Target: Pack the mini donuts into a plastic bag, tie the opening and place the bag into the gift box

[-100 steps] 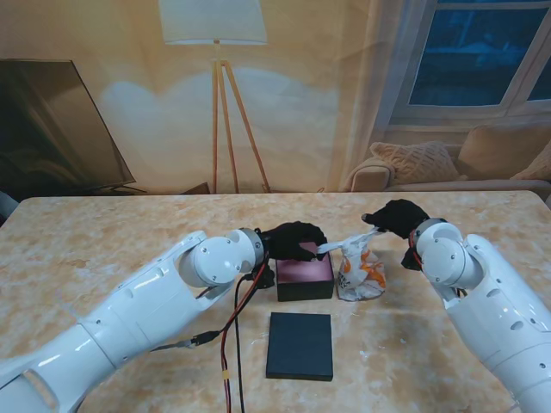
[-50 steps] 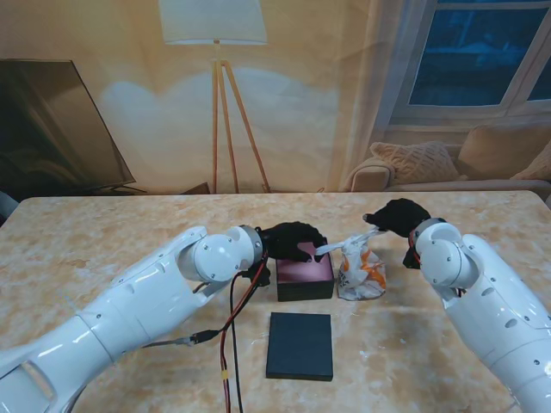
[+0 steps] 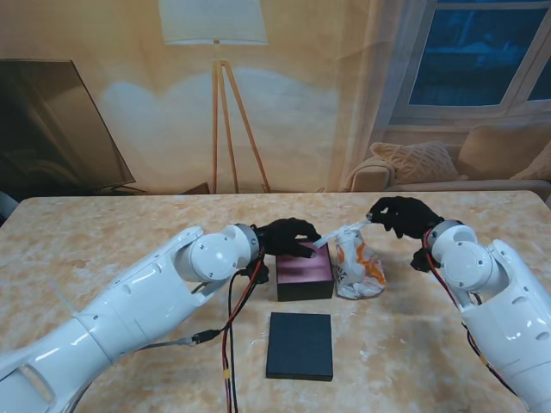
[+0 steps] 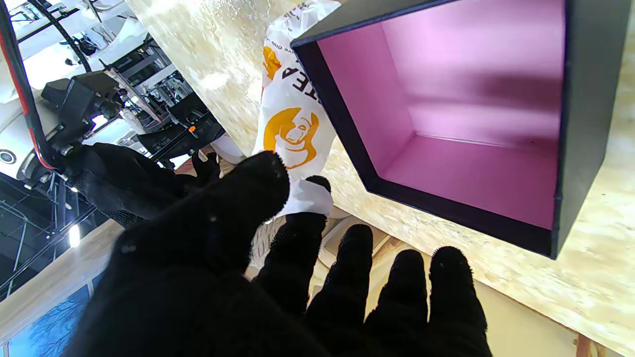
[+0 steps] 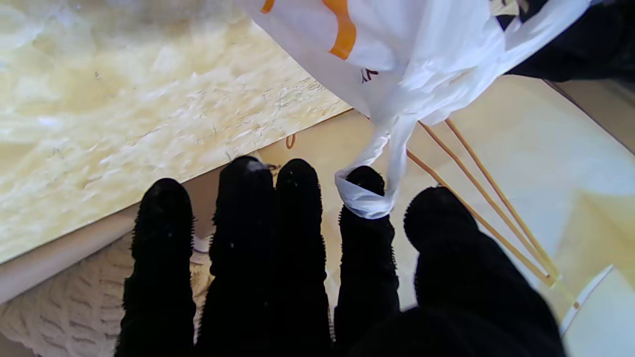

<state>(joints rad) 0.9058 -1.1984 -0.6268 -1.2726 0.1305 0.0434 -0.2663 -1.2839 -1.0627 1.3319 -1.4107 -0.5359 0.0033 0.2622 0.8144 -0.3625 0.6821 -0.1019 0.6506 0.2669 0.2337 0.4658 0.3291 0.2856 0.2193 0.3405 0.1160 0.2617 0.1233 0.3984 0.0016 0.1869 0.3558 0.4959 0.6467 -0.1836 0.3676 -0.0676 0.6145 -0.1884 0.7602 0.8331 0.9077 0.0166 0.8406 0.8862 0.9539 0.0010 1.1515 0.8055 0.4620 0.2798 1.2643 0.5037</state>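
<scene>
A white plastic bag [image 3: 359,268] with orange print stands on the table, right of the open gift box [image 3: 304,276] with its pink inside. My left hand [image 3: 290,237], in a black glove, hovers over the box's far edge and pinches one handle strip [image 4: 306,194] of the bag [image 4: 292,119]. My right hand [image 3: 401,215] is farther right; the other handle is looped around its forefinger [image 5: 365,198], pulling the bag [image 5: 397,54] top taut between both hands. The donuts are hidden inside the bag. The box [image 4: 476,114] is empty.
The dark box lid [image 3: 300,345] lies flat nearer to me than the box. Red and black cables [image 3: 231,344] hang from my left arm across the table. The table's far edge runs behind the hands.
My right hand has moved up and a little to the right, stretching the bag's handle. The left hand and the bag top stayed at about the same height.
</scene>
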